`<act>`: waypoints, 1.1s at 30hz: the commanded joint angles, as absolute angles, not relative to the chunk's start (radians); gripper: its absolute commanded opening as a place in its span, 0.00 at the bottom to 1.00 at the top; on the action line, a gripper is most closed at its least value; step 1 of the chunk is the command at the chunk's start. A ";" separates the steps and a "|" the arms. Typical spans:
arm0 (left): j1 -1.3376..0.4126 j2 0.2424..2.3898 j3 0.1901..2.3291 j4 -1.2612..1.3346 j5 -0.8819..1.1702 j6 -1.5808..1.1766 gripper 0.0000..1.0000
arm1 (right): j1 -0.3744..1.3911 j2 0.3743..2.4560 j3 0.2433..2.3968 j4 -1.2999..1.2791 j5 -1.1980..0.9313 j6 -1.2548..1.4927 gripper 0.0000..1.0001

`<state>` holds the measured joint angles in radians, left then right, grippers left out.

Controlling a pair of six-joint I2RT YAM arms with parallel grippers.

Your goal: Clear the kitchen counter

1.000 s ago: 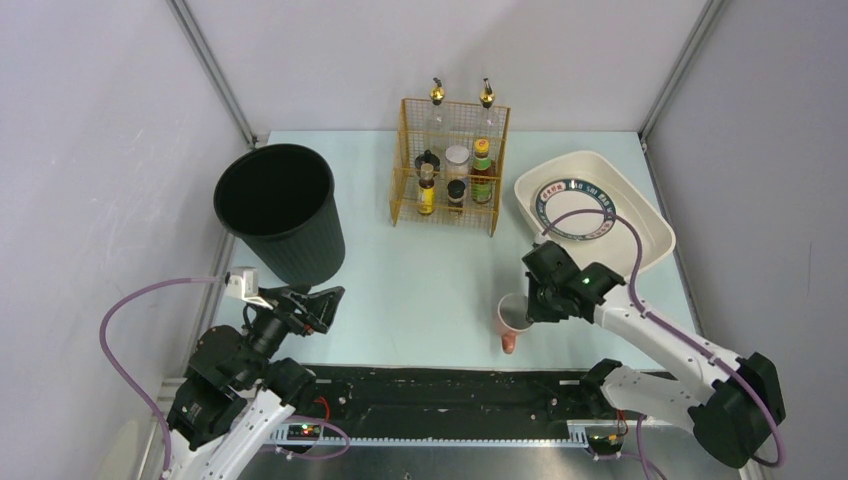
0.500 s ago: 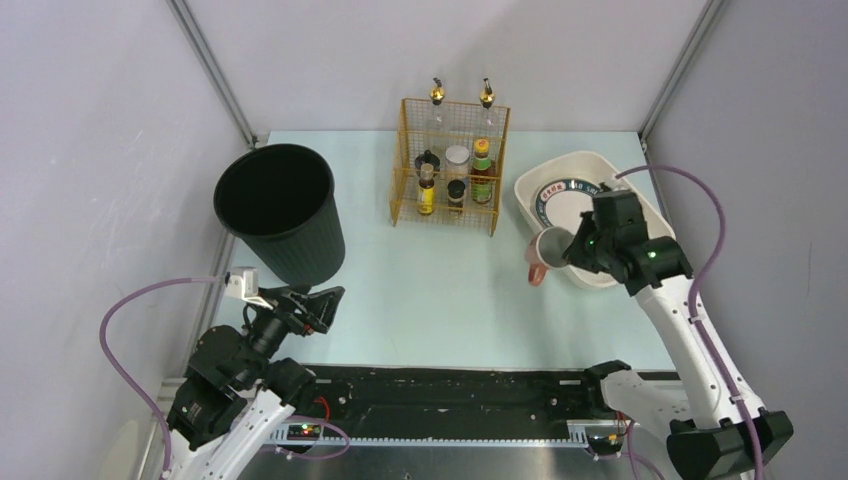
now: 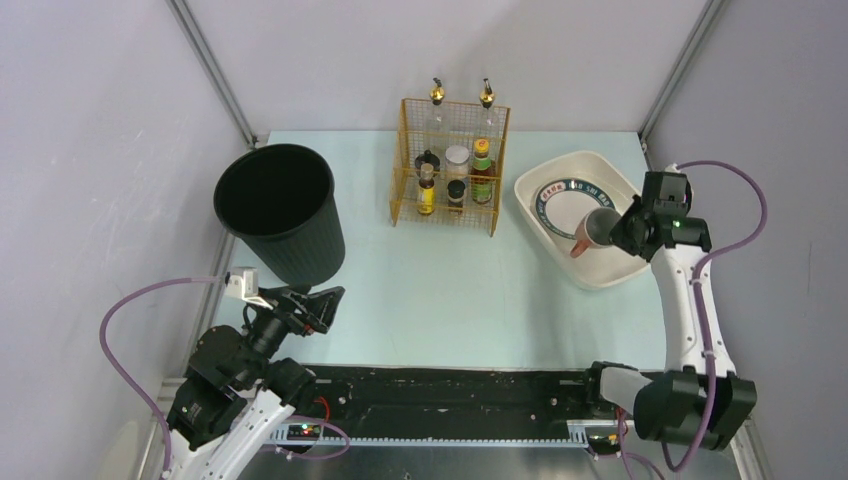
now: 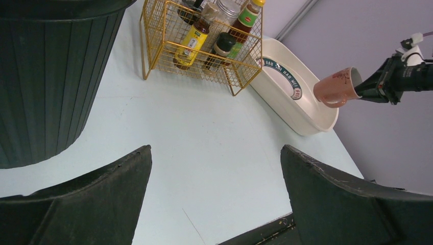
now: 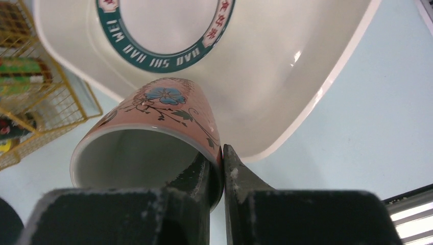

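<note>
Over far-right corner of bench (image 3: pixel 440 290): right hand (image 5: pixel 222 158) pinches pink mug (image 5: pixel 153 122) by rim, above white tub (image 3: pixel 640 262).
Ceramic-looking: rigid, breakable, likely slippery, so the thin rim pinch seems marginal; left hand (image 4: pixel 215 153) wide open.

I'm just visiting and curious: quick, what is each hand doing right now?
Left hand: open, holding nothing.
Right hand: closed on the rim of the pink mug, above the white tub.
</note>
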<state>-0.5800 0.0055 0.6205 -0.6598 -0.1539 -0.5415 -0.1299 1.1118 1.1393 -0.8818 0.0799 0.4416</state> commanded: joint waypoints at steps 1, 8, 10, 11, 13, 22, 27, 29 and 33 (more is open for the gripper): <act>-0.574 -0.157 0.616 -0.631 -0.150 -0.537 1.00 | -0.188 1.183 1.186 -0.761 0.110 0.432 0.00; -0.575 -0.162 0.616 -0.631 -0.151 -0.539 1.00 | -0.264 1.276 1.186 -0.710 0.169 0.410 0.00; -0.575 -0.162 0.617 -0.630 -0.148 -0.537 1.00 | -0.289 1.298 1.186 -0.714 0.179 0.406 0.00; -0.575 -0.162 0.617 -0.630 -0.145 -0.537 1.00 | -0.293 1.309 1.187 -0.715 0.189 0.404 0.00; -0.575 -0.165 0.617 -0.629 -0.145 -0.537 1.00 | -0.302 1.322 1.186 -0.717 0.208 0.396 0.00; -0.575 -0.179 0.617 -0.630 -0.143 -0.537 1.00 | -0.317 1.392 1.187 -0.719 0.250 0.395 0.00; -0.575 -0.191 0.617 -0.630 -0.146 -0.538 1.00 | -0.315 1.441 1.186 -0.714 0.218 0.410 0.00; -0.575 -0.194 0.617 -0.631 -0.144 -0.538 1.00 | -0.313 1.462 1.188 -0.711 0.216 0.415 0.00; -0.575 -0.206 0.617 -0.630 -0.151 -0.539 1.00 | -0.300 1.509 1.188 -0.714 0.217 0.412 0.00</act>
<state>-0.5800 0.0055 0.6205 -0.6598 -0.1532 -0.5415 -0.3115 1.4837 1.1393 -0.7658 0.2188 0.3939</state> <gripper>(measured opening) 0.996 0.123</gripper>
